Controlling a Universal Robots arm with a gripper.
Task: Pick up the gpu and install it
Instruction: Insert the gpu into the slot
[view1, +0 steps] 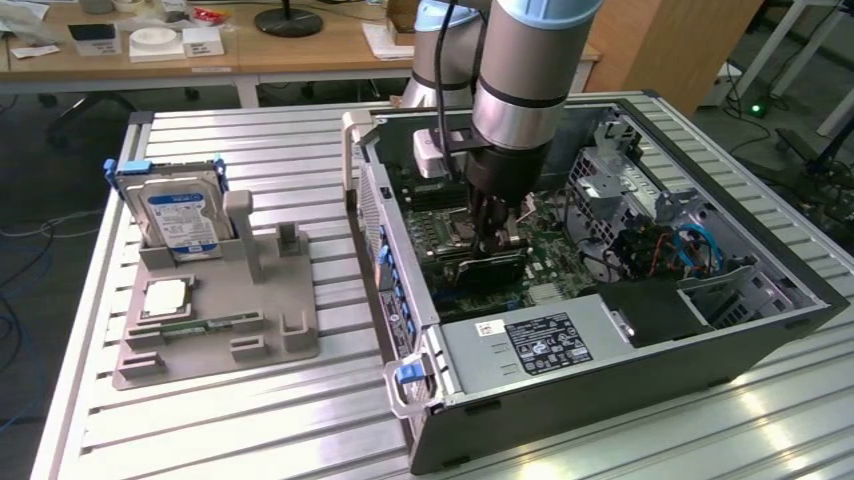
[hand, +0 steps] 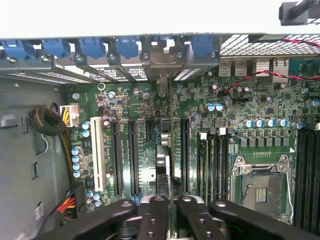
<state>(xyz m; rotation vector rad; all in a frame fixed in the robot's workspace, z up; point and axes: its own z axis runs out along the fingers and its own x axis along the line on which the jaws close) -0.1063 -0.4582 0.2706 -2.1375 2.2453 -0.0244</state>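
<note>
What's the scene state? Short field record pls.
gripper: inside the PC case, over the motherboard, fingers closing on the gpu
gpu: on edge, standing on the board's slot area, its edge in line with the rear bracket opening in the wrist view
cpu socket: empty
fixture: on the table at the exterior view's left
hard drive: upright in the fixture
memory stick: lying in the fixture

Gpu (view1: 483, 268) upright on edge over the green motherboard (hand: 150, 125), inside the case (view1: 627, 350).
</note>
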